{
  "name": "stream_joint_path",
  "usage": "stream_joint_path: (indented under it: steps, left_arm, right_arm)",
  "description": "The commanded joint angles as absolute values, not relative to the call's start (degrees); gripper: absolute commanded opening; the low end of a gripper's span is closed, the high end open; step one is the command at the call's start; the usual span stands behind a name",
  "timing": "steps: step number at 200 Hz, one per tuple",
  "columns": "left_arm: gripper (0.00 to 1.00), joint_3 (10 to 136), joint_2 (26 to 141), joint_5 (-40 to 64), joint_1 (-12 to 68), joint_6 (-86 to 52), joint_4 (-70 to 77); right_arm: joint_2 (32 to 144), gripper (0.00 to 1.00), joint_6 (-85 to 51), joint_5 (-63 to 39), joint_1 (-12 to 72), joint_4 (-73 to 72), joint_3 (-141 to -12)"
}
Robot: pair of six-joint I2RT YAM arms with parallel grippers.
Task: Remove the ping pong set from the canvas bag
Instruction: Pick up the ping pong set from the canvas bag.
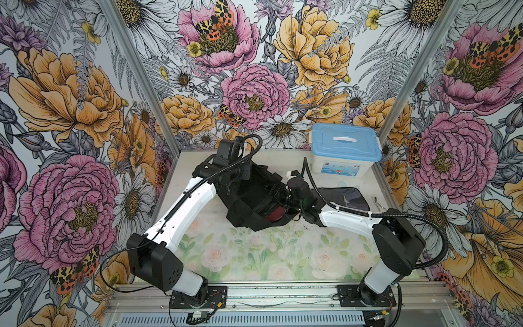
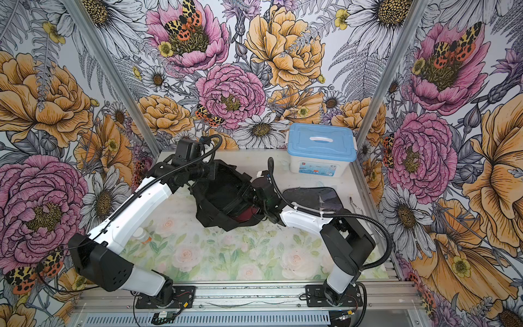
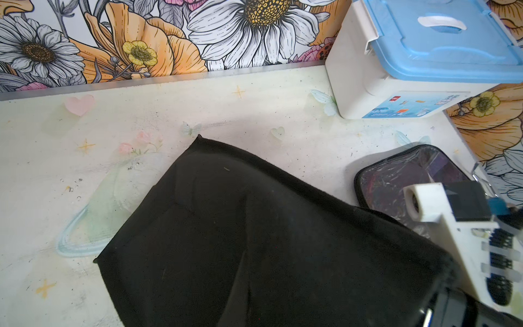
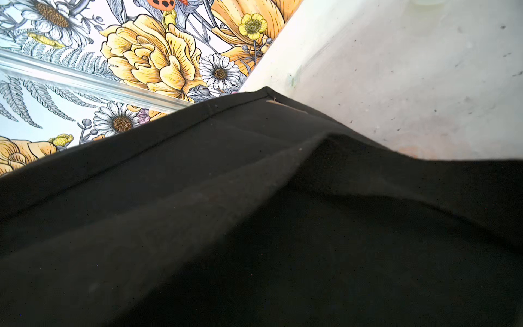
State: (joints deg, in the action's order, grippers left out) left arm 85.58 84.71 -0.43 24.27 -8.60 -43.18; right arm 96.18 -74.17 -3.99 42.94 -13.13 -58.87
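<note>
While the canvas bag (image 1: 237, 213) slumps open mid-worktop (image 1: 254, 254), nearer the back edge, the left end effector (image 1: 244, 172) sits closed at the bag's back rim; whether it pinches fabric cannot be told. The right end effector (image 1: 278, 194) reaches inside the bag beside the maroon cover (image 1: 274, 215), its opening hidden. The dark see-through pouch (image 1: 351, 198) lies flat near the right edge, before the white box (image 1: 343, 158) in the back right corner.

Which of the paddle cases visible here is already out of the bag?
The dark see-through pouch, lying flat on the table, outside; the maroon cover sits inside the canvas bag.
</note>
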Motion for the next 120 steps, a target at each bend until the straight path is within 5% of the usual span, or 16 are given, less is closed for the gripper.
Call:
stream_joint_path:
  steps: [1,77,120]
  left_arm:
    - [0.00,87.01,81.96,3.73,26.18,-9.12,-35.51]
    - [0.00,86.22,82.23,3.87,26.87,-9.56,-34.80]
    - [0.00,86.48,82.71,3.70,27.20,-9.55,-34.66]
  right_arm:
    - [98.88,0.58,-75.63,-7.12,43.86,-15.52,-61.42]
    - [101.23,0.53,-75.16,-9.11,44.98,-15.64,-65.06]
    - [100.95,0.30,-73.04,-8.99,45.15,-13.63,-66.58]
